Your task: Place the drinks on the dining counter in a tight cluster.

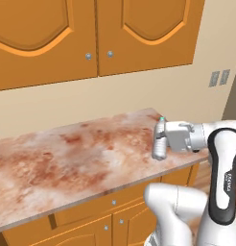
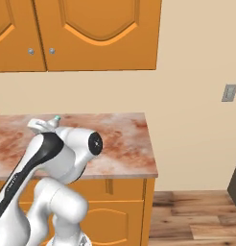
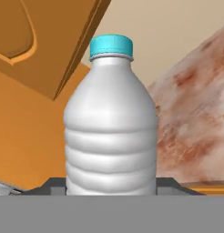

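**Ana:** Opaque white plastic, ribbed, with a blue-green screw cap: the small water bottle (image 3: pixel 111 127) sits dead centre in the hand view, its body running up between the end effector's two dark finger tips at the bottom edge.

**Ben:** So is it held?

**Ana:** I judge yes. In the left base view the white end effector (image 1: pixel 161 141) at centre right comes in sideways from the right and its jaws stand narrow on the bottle's lower body. Whether the base touches the stone or hangs just above it, I cannot tell.

**Ben:** Where does that put the bottle?

**Ana:** Over the right end of the narrow reddish-brown marbled stone counter (image 1: pixel 72 158), below the orange wood wall cabinets (image 1: pixel 91 33). In the right base view, its cap pokes up behind the arm at left centre.

**Ben:** And the relation the next move turns on?

**Ana:** The bottle's long axis is upright, crosswise to the end effector's horizontal approach, with the cap towards the top of the frame. Carrying it should keep that axis vertical. This is not the dining counter, so my guess is that the bottle has yet to travel there.
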Motion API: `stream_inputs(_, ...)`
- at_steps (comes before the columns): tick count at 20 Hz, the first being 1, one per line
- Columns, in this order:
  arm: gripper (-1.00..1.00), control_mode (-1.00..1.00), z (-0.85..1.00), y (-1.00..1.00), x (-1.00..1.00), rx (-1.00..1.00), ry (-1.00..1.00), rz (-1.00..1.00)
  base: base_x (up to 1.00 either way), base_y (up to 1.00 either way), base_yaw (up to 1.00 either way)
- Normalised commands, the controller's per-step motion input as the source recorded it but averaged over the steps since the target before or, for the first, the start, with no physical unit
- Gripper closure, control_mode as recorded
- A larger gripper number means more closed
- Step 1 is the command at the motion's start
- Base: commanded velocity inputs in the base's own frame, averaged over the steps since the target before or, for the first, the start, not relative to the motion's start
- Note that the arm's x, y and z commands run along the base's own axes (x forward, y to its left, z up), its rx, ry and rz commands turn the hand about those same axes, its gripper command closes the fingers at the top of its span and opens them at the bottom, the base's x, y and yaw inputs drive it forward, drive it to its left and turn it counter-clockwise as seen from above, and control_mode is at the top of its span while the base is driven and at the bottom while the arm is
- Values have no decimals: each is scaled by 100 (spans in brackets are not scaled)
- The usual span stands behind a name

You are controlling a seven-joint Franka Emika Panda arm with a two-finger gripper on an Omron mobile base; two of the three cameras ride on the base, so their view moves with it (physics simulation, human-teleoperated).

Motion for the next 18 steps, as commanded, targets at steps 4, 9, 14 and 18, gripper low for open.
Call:
stream_inputs(4,100,-100,27,0,-12,-11,-25,1,0,0,0)
stream_inputs(9,100,-100,41,-15,9,-11,-45,9,0,0,0)
stream_inputs(14,100,-100,89,-34,-7,-27,-34,2,0,0,0)
stream_inputs(18,100,-100,67,-50,-68,-21,-27,0,0,0,0)
